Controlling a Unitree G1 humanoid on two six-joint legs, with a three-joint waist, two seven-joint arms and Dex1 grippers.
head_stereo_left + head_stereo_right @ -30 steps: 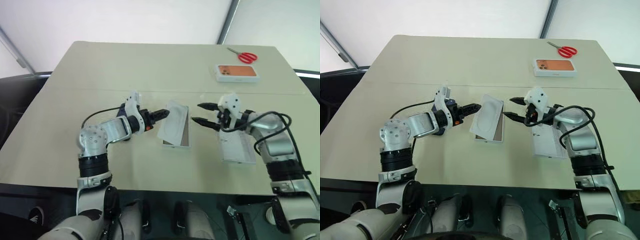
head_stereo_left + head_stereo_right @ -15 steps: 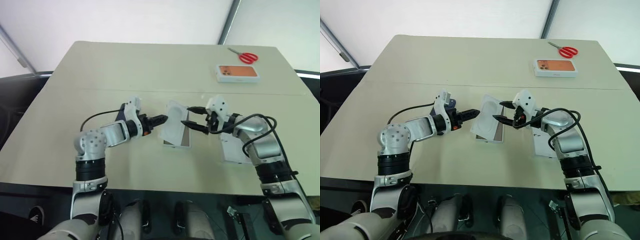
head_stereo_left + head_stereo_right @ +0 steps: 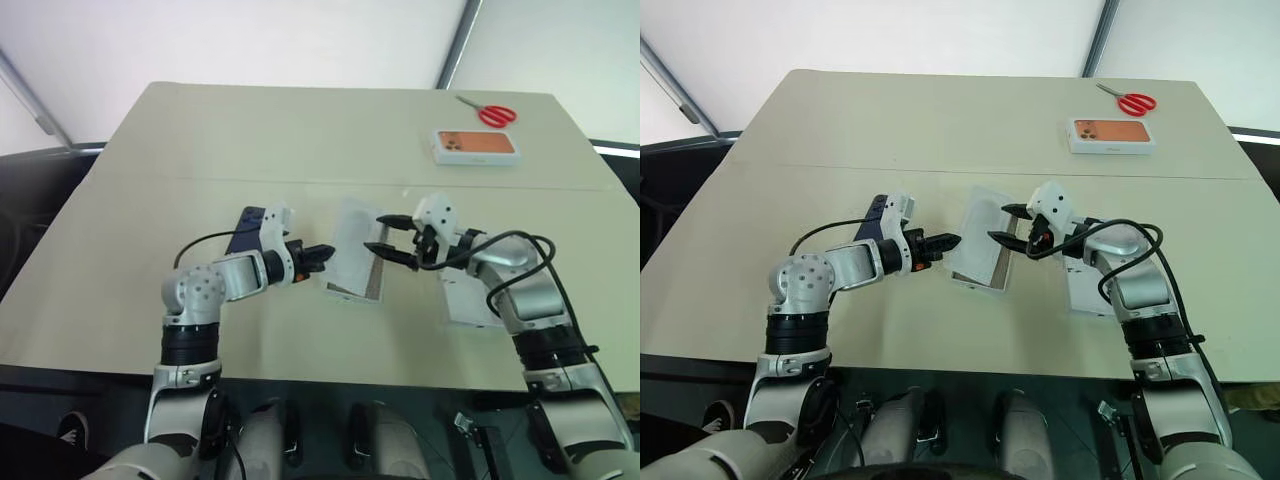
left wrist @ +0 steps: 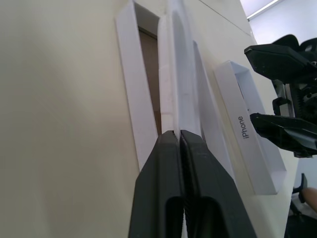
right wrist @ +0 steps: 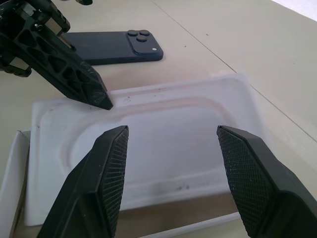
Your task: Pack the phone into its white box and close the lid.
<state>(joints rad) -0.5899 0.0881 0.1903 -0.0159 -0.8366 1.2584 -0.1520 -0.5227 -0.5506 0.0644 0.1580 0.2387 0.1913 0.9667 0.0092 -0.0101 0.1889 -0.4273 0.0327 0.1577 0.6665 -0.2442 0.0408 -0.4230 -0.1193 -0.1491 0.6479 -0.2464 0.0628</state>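
Probably lab: beige table (tent-like white backdrop).

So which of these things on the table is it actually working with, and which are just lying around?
Part of the job:
- the phone, dark blue, lying flat on the table
- the white box
- the lid, beside the white box
- the thin white insert, tilted up out of the box, pinched by the left tool

Just lying about:
- the red scissors
- the box with the orange phone picture

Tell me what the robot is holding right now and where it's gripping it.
The left gripper is shut on one edge of the thin white insert, tilting it up over the white box. The right gripper holds nothing.
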